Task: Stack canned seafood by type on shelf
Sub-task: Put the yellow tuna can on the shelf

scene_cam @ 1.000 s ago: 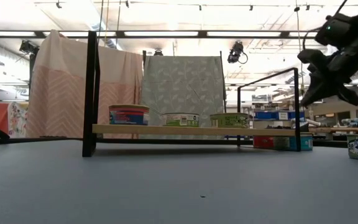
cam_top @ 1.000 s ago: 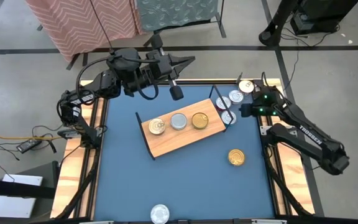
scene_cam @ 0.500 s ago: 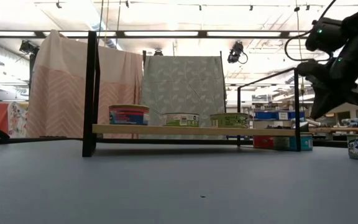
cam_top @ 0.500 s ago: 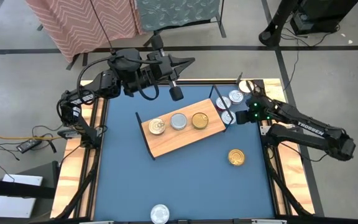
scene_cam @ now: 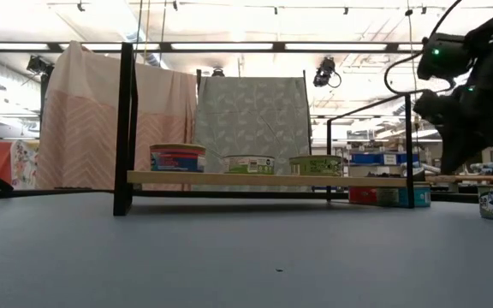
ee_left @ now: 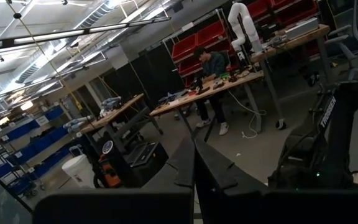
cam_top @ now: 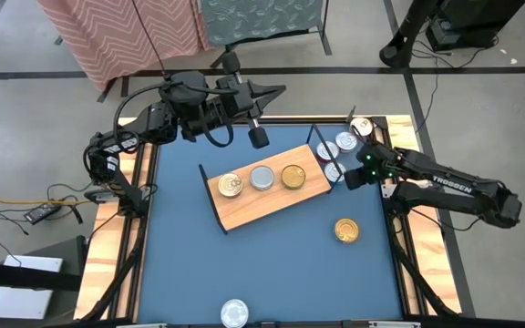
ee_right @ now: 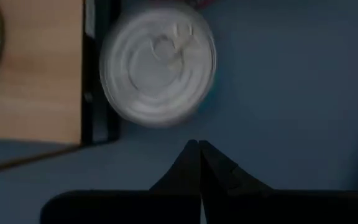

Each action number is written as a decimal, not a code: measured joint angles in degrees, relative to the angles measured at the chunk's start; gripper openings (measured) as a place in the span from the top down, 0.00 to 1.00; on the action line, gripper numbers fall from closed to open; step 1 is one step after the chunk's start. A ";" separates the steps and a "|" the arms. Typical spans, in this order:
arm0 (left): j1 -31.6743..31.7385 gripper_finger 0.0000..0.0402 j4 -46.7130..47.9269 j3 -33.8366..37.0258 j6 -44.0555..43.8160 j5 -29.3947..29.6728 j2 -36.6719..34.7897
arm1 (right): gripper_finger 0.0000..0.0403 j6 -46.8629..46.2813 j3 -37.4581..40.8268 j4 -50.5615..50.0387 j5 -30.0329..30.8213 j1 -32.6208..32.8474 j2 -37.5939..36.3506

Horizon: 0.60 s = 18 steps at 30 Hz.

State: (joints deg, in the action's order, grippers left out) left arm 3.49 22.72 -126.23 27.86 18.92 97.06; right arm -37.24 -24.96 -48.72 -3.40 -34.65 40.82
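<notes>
The shelf (cam_top: 267, 189), a light-wood board with black wire end frames, lies slantwise in the middle of the table. On it stand three cans in a row: a silver one (cam_top: 231, 186), another silver one (cam_top: 262, 178) and a gold one (cam_top: 293, 175). More silver cans (cam_top: 345, 141) sit by the shelf's right end. My right gripper (cam_top: 347, 178) is shut and points steeply down, just short of one silver can (ee_right: 157, 65) beside the wire frame (ee_right: 101, 74). My left gripper (cam_top: 259, 137) is shut and held high over the far edge.
A gold can (cam_top: 346, 230) sits alone on the blue table near the right side. A silver can (cam_top: 234, 312) lies at the near edge. The wooden rim (cam_top: 108, 264) runs round the table. A person works at a bench (ee_left: 213, 68) in the room beyond.
My right gripper has swung from over the far-right cans toward the shelf's right end, sinking and tipping more steeply downward. It has stayed shut. No can has moved.
</notes>
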 joint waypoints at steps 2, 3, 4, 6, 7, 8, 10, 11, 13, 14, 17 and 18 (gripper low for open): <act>0.00 0.99 -0.01 0.00 -0.01 0.00 0.00 | 0.99 -0.35 0.01 0.00 -3.15 -0.58 -0.30; 0.00 0.99 -0.02 0.00 0.00 0.00 0.00 | 0.99 -0.77 0.01 0.32 -4.50 -0.89 -0.50; 0.00 0.99 -0.01 0.00 0.00 0.00 0.00 | 0.99 -1.52 0.01 0.41 -5.48 -1.28 -0.76; 0.00 0.99 -0.02 0.00 0.00 0.00 0.00 | 0.99 -2.46 0.01 0.65 -6.21 -2.26 -1.27; 0.00 0.99 -0.02 0.00 0.00 0.00 0.00 | 0.99 -2.51 0.01 0.69 -6.38 -2.96 -1.53; 0.00 0.99 -0.02 0.00 -0.02 0.00 0.00 | 1.00 -2.45 0.01 0.64 -6.67 -3.88 -1.73; 0.00 0.99 -0.04 0.00 -0.02 0.00 0.00 | 1.00 -2.30 0.01 0.65 -7.23 -6.19 -1.84; 0.00 0.99 -0.04 0.00 -0.02 0.00 0.00 | 1.00 -2.28 0.01 0.66 -7.50 -7.52 -1.84; 0.00 0.99 -0.04 0.00 -0.04 0.00 0.00 | 1.00 -2.27 0.01 1.45 -8.44 -10.42 -1.84; -0.05 0.99 -0.04 0.00 -0.04 0.00 0.00 | 1.00 -2.29 0.01 2.65 -9.13 -11.90 -1.84; -0.22 0.99 -0.04 0.00 -0.12 0.00 0.00 | 1.00 -3.11 0.01 7.56 -12.61 -16.48 -1.77; -0.22 0.99 -0.04 0.00 -0.50 0.00 0.00 | 1.00 -3.65 0.01 9.13 -13.88 -17.99 -1.55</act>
State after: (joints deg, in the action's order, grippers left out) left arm 3.27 22.68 -126.23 27.35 18.92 97.06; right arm -40.89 -24.95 -39.59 -17.28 -52.64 39.27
